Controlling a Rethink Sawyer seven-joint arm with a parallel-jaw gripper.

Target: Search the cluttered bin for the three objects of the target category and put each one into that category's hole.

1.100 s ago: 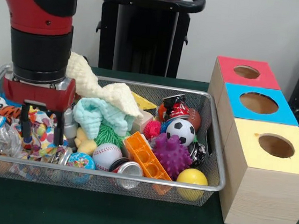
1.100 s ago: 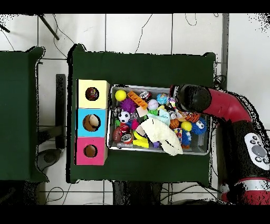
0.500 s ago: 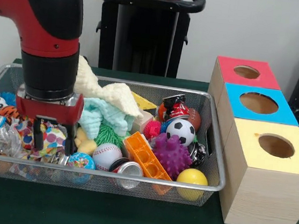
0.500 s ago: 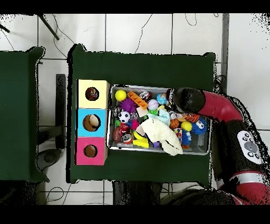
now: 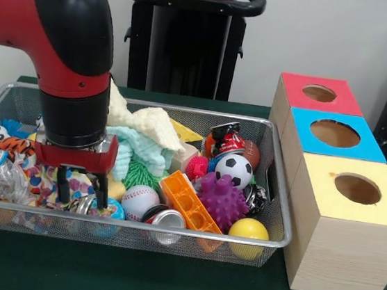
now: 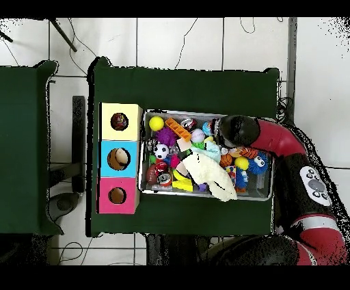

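gripper open, fingers apart, low in wire bin — above crumpled polka-dot item, nr baseball

In the front view the arm has been shifted rightward from the left edge toward the middle of the bin, and the pincer has been lowered among the toys at lower left. In the overhead view the arm has been carried leftward over the bin.

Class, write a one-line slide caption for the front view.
Sawyer's open hand dips into a toy-filled wire bin beside three holed boxes.
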